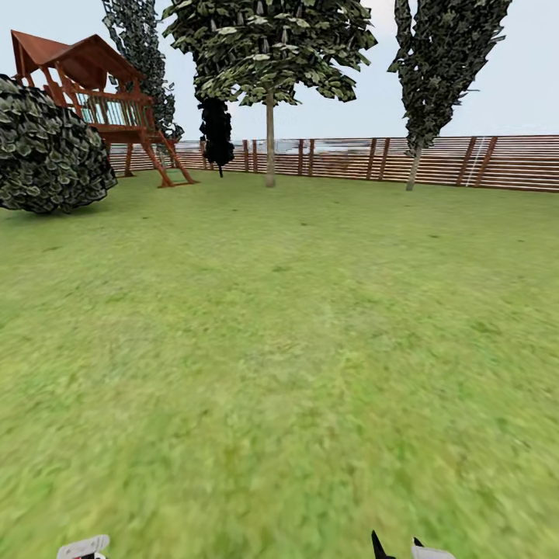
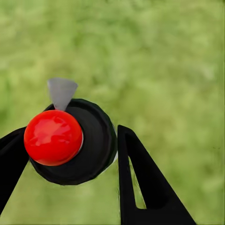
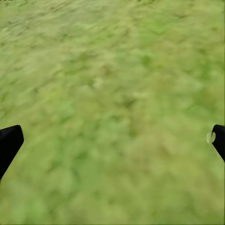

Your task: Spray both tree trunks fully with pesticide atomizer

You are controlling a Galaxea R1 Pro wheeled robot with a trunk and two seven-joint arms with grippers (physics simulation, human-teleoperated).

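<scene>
A wide green lawn is stretching away toward a brown slatted fence. Against the fence, two tall trees are standing: one with a straight pale trunk near the fence's middle, another leaning trunk further right. Left of the fence, a red-brown wooden play tower is rising behind a round leafy bush.

In the left wrist view, the left gripper is clamping the pesticide atomizer, a dark round body with a red ball top and a grey nozzle, between its black fingers. The right gripper is hanging over bare grass with jaws spread wide.
</scene>
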